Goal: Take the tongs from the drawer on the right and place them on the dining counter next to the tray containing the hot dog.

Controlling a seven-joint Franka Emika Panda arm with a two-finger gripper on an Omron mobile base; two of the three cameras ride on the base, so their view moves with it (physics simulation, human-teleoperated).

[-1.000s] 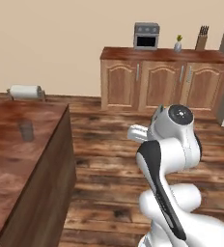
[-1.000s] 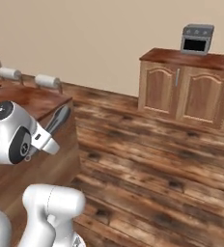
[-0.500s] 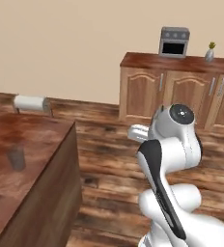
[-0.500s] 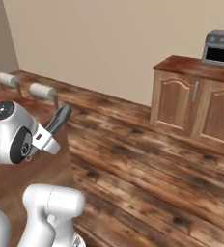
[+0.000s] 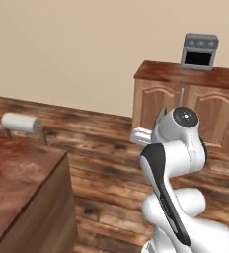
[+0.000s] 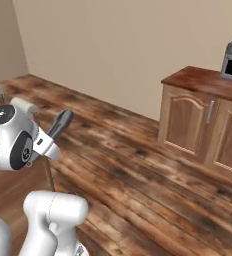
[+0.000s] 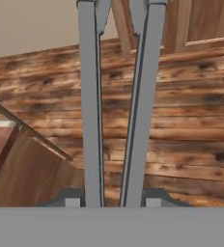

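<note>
The tongs (image 7: 91,106) are two slim grey arms running up the middle of the hand view. My gripper (image 7: 112,198) is shut on them, one fingertip outside each arm. In the right base view the tongs (image 6: 61,124) stick out up and to the right from the white hand, above the floor. A corner of the reddish-brown dining counter (image 5: 19,173) lies at the lower left of the left base view, and its edge (image 7: 15,164) is to the left of the tongs in the hand view. The drawer, the tray and the hot dog are out of view.
A chair with a white backrest stands at the counter's far edge. A wooden cabinet (image 5: 195,106) with a toaster oven (image 5: 200,50) on top stands against the beige wall; the same cabinet (image 6: 203,117) is at the right. Open plank floor (image 6: 138,170) lies between.
Both base views have swung, so the base has turned: the cabinet slid right and the counter's small dark cup left the picture. My grip on the tongs is unchanged.
</note>
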